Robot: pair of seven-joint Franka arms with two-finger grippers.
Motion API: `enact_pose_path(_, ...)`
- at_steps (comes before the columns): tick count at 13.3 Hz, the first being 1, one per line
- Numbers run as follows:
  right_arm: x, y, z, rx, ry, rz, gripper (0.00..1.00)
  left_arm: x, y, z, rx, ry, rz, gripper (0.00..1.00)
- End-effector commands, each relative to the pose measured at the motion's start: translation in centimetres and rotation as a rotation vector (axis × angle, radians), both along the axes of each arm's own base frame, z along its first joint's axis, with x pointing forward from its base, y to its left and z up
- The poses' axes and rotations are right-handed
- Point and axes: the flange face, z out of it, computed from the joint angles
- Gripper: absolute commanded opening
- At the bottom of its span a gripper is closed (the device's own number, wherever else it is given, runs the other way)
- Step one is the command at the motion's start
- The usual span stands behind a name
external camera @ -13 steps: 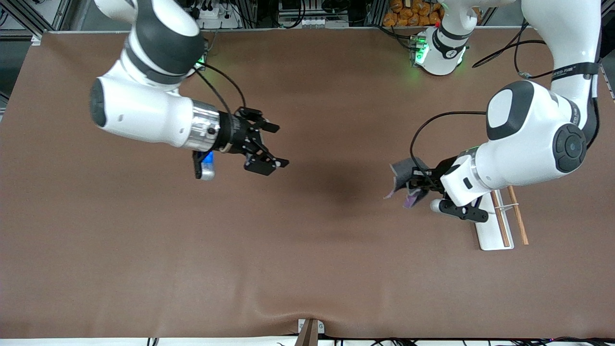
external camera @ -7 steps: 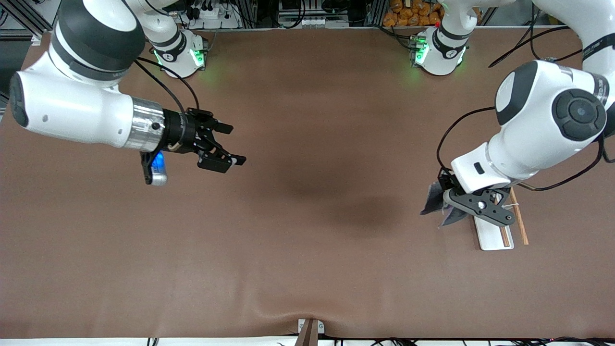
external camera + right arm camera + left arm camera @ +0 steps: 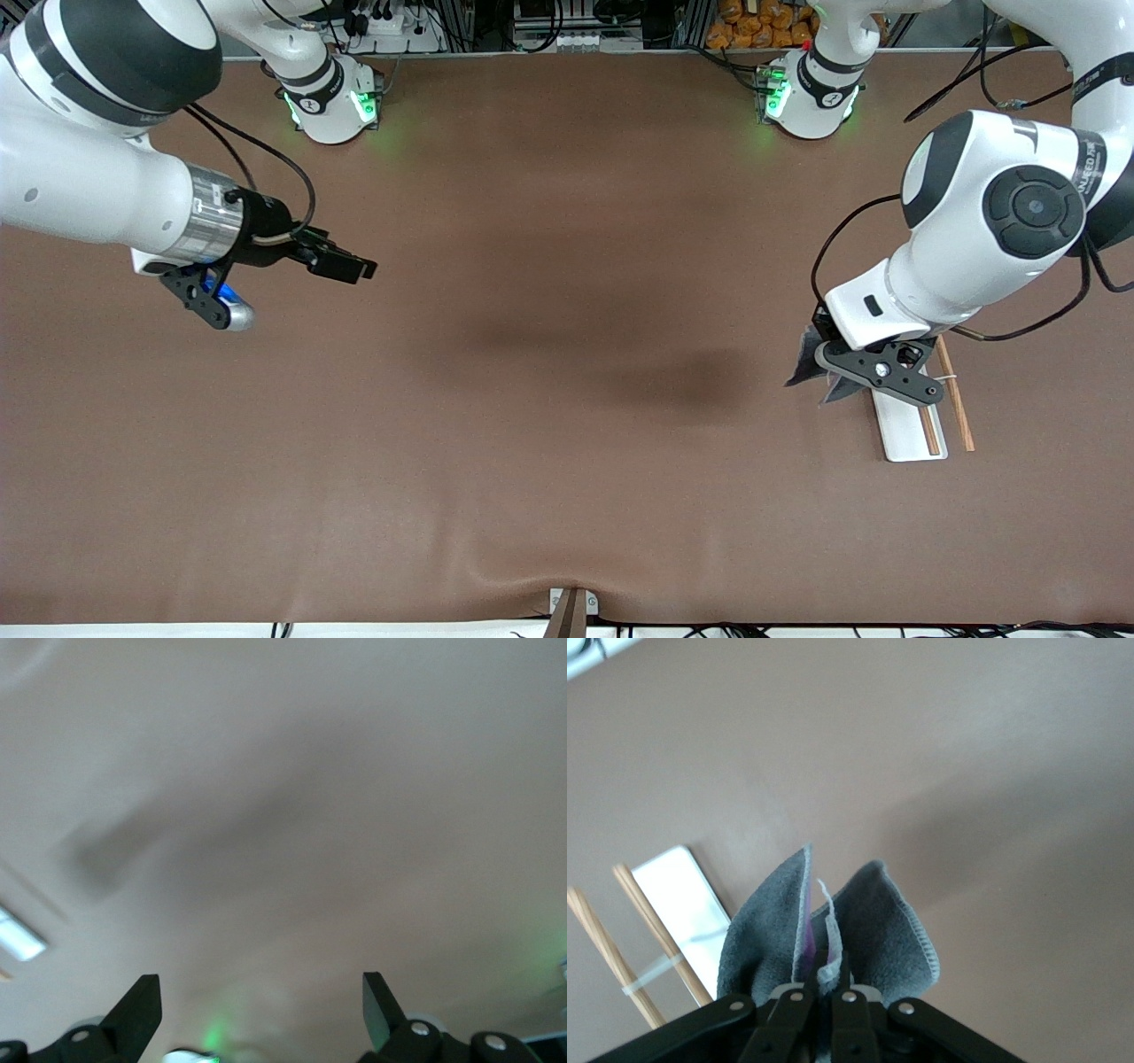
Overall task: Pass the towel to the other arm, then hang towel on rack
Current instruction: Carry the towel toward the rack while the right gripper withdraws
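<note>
Front view. The left gripper [image 3: 849, 365] hangs over the end of the rack [image 3: 912, 430], a small white rectangular base plate carrying two thin brown wooden rods, which lies toward the left arm's end of the brown table [image 3: 567, 443]. Its fingers are pinched tight on the towel [image 3: 804, 359], a small soft cloth of dark grey with a purple inner face, whose loose corners show just beside the rack's end, off the table surface. The right gripper [image 3: 341, 263] is well apart from the rack, over bare table toward the right arm's end, its fingers spread and carrying nothing; that arm is withdrawing toward its own end.

Left wrist view. The towel [image 3: 833, 935] stands out of the closed fingers [image 3: 799, 1001] in two grey lobes with a purple strip between them. The rack [image 3: 678, 912] lies just beside the cloth, its rods [image 3: 656, 939] joined by a thin white crosspiece.

Right wrist view. Both finger tips [image 3: 140, 1005] stand wide apart over plain brown surface; nothing lies between them.

Assessment. The cloth appears light, limp and non-fragile; it will sag and fold rather than keep shape. A hold at an edge or corner seems best, so the body can drape over a rod. The hand-over appears complete; hanging remains.
</note>
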Motion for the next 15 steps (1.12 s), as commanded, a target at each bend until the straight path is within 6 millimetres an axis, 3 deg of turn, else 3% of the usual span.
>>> enact_pose_path(1, -0.3, -4.8, 0.7, -0.009, -0.042, 0.139, 1.00, -1.7, 1.5, -0.9, 0.035, 0.007, 0.111, 0.00)
enact_pose_path(3, -0.2, -8.2, 0.7, -0.082, -0.079, 0.266, 1.00, -1.1, 3.7, -2.0, 0.051, 0.022, 0.140, 0.00)
enact_pose_path(8, -0.3, -15.9, 0.7, -0.104, -0.140, 0.430, 1.00, 1.0, 13.0, -3.2, 0.046, 0.038, 0.276, 0.00)
enact_pose_path(12, -3.5, -17.0, 2.2, -0.233, -0.196, 0.515, 1.00, 1.8, 19.0, -5.1, 0.032, 0.047, 0.299, 0.00)
enact_pose_path(15, -4.3, -18.1, 2.4, -0.287, -0.218, 0.529, 1.00, 2.5, 23.3, -7.3, -0.013, 0.053, 0.310, 0.00)
